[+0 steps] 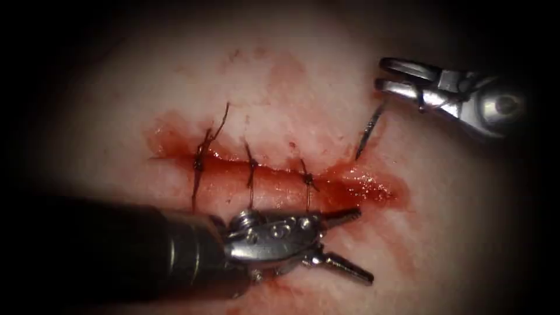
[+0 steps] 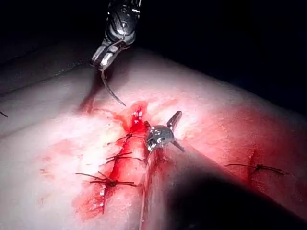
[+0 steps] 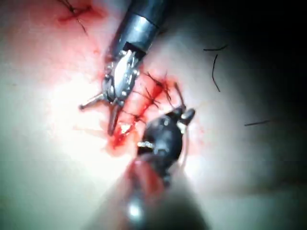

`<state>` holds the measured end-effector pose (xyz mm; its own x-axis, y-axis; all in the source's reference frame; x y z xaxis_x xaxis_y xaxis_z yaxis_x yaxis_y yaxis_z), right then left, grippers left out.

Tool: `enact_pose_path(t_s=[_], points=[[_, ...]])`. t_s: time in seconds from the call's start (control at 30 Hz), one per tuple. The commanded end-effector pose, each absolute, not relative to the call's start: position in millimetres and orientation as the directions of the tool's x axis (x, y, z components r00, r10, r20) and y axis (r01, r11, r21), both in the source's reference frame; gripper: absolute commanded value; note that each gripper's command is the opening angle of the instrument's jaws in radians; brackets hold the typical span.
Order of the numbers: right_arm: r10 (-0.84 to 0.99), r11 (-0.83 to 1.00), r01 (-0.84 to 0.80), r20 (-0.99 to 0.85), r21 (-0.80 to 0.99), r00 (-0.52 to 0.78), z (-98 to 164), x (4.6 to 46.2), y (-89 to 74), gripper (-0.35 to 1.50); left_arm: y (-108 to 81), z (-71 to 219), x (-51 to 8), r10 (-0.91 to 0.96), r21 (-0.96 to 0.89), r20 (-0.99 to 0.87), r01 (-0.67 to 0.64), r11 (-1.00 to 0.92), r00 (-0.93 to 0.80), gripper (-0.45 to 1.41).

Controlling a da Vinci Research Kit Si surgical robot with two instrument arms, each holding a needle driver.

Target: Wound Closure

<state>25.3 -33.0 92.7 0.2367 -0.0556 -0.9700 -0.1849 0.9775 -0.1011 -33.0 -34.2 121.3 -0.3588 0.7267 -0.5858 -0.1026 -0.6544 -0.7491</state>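
1. Needle [image 1: 367, 132] hangs from the right tool [image 1: 389, 76], whose jaws pinch its upper end; its point sits just above the tissue [image 1: 303, 99], free of it, near the cut's [image 1: 280, 178] right end.
2. Left tool [image 1: 356, 245] holds nothing, jaws spread, just below the cut beside three stitches [image 1: 251, 169].

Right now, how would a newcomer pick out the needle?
Start at the cut across the tissue and go to its right, unstitched end. There the right tool holds the needle by its upper end, tip just above the cut: dark, curved, unlike the three knotted stitches.
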Motion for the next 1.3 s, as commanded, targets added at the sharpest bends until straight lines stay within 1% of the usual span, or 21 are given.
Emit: enact_pose_path(t_s=[0.03, 0.23, 0.7, 1.3], points=[[-0.065, 0.977, -0.180, -0.968, -0.110, 0.242, 93.7, 25.9, -32.9, -0.35, -34.6, 121.9, -33.5, 0.727, -0.751, -0.584, -0.100, -0.653, -0.360, 0.89], [-0.080, 0.977, -0.171, -0.965, -0.125, 0.250, 95.0, 25.6, -33.1, -0.35, -35.1, 122.3, -33.3, 0.724, -0.755, -0.582, -0.086, -0.650, -0.370, 0.88], [-0.190, 0.963, -0.135, -0.941, -0.235, 0.282, 96.7, 25.8, -33.5, -0.35, -35.7, 121.8, -33.0, 0.720, -0.759, -0.581, -0.067, -0.648, -0.379, 0.86], [-0.216, 0.957, -0.130, -0.934, -0.260, 0.283, 97.3, 26.4, -34.4, -0.35, -35.5, 119.8, -33.1, 0.721, -0.767, -0.579, -0.046, -0.640, -0.381, 0.86]])
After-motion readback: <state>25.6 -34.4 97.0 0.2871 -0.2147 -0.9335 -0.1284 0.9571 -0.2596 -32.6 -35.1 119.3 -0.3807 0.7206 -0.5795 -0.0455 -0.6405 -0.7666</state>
